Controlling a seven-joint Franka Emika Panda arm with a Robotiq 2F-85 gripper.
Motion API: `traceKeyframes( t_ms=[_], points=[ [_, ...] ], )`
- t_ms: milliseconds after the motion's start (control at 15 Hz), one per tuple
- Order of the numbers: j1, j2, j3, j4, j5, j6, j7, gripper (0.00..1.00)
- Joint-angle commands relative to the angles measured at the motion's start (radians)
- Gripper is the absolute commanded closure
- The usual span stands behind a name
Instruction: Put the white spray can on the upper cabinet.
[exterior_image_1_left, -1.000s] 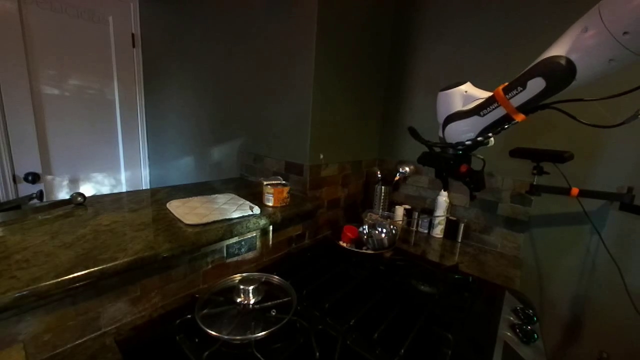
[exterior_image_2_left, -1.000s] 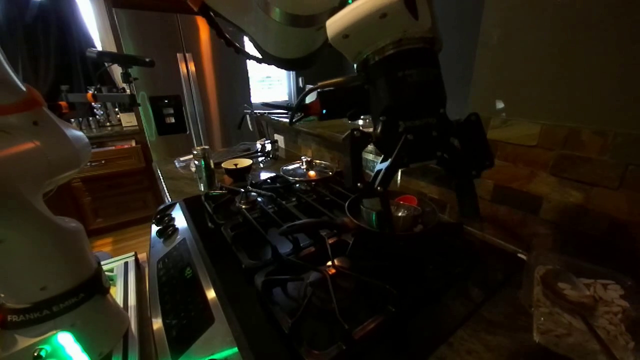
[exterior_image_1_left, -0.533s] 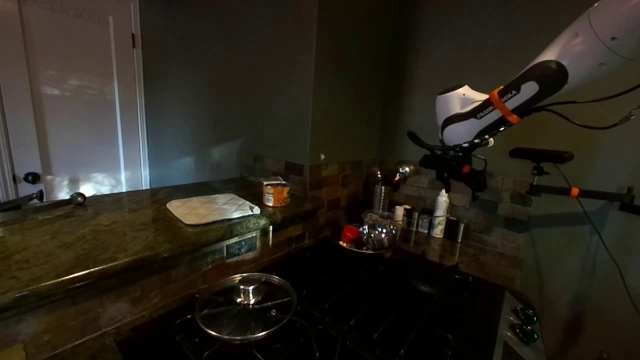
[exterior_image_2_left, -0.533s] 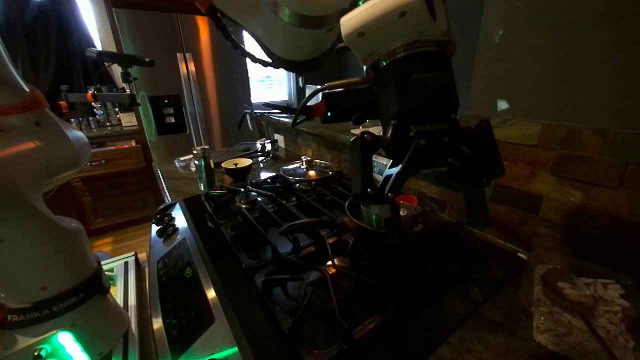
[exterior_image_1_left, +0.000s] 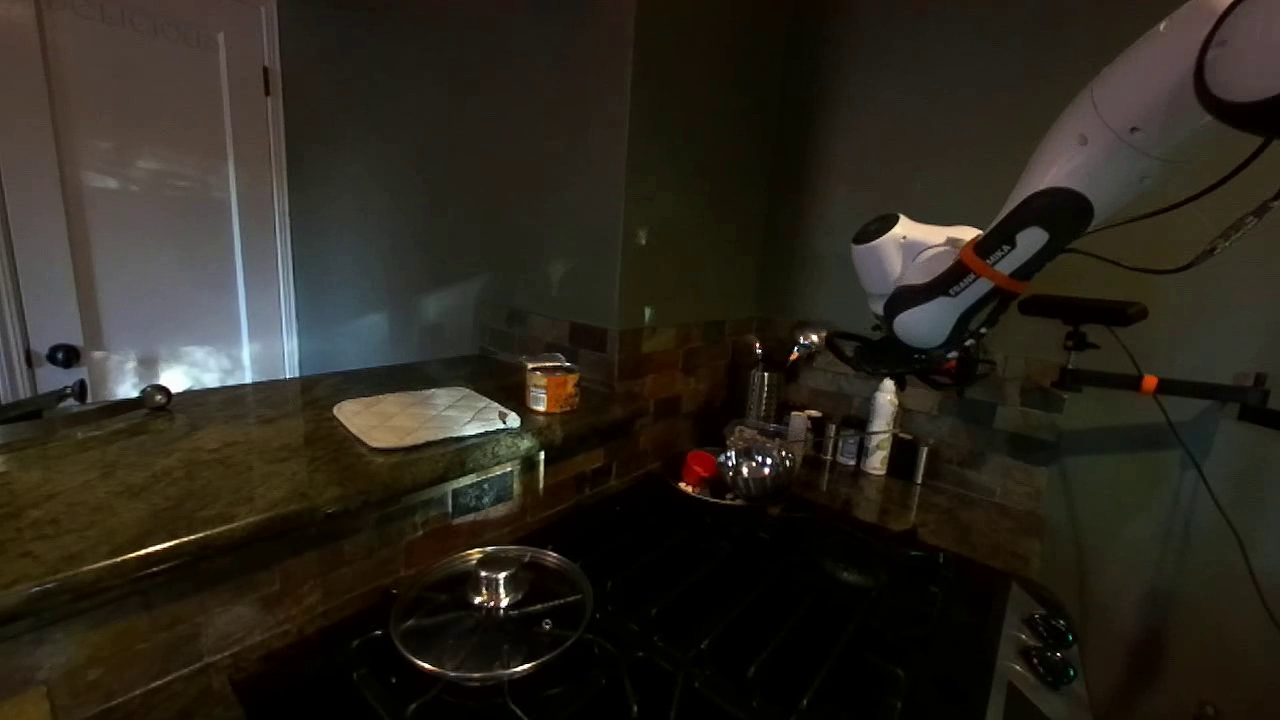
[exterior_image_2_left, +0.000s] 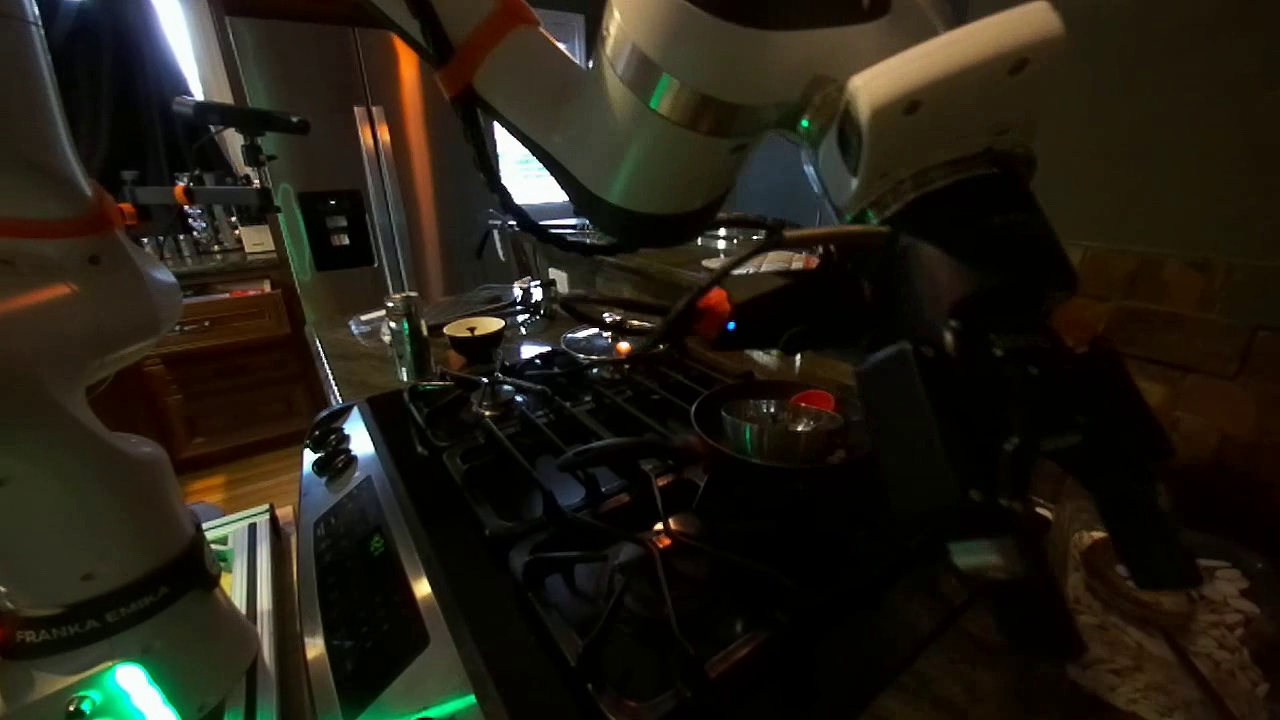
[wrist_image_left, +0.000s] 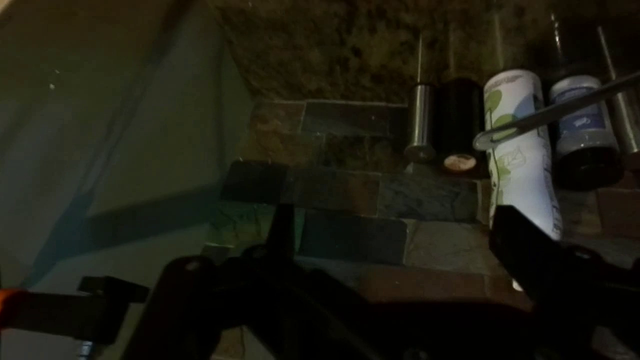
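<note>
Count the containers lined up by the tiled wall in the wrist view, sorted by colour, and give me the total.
Silver cylinders: 2 (one at the right edge)
Black container: 1
White spray can: 1
Blue-labelled jar: 1
Total: 5

White rounded arm (exterior_image_1_left: 1110, 120), orange band (exterior_image_1_left: 990, 270), dark cables (exterior_image_1_left: 1242, 226), green-lit base (exterior_image_2_left: 165, 635) (lettered FRANKA EMIKA on black), black angular hand (wrist_image_left: 395, 217)

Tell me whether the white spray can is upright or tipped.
Upright: in an exterior view, the white spray can stands with its narrow end pointing up and its base on the counter.
</note>
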Motion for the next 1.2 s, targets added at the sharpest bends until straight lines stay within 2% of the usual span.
traceKeyframes(
  t_ms=[0,133,333,400,667,933,1133],
  points=[
    [0.013,0.036,-0.036,0.026,0.002,0.046,-0.005,0.00],
    [0.004,0.089,-0.055,0.061,0.004,0.097,-0.006,0.00],
    [0.005,0.109,-0.056,0.080,0.005,0.099,-0.006,0.00],
    [0.012,0.146,-0.066,0.110,-0.049,0.134,0.073,0.00],
    [0.015,0.274,-0.088,0.238,-0.174,0.212,0.194,0.00],
    [0.011,0.394,-0.087,0.353,-0.196,0.223,0.246,0.00],
    [-0.010,0.471,-0.081,0.414,-0.167,0.263,0.265,0.00]
  ],
)
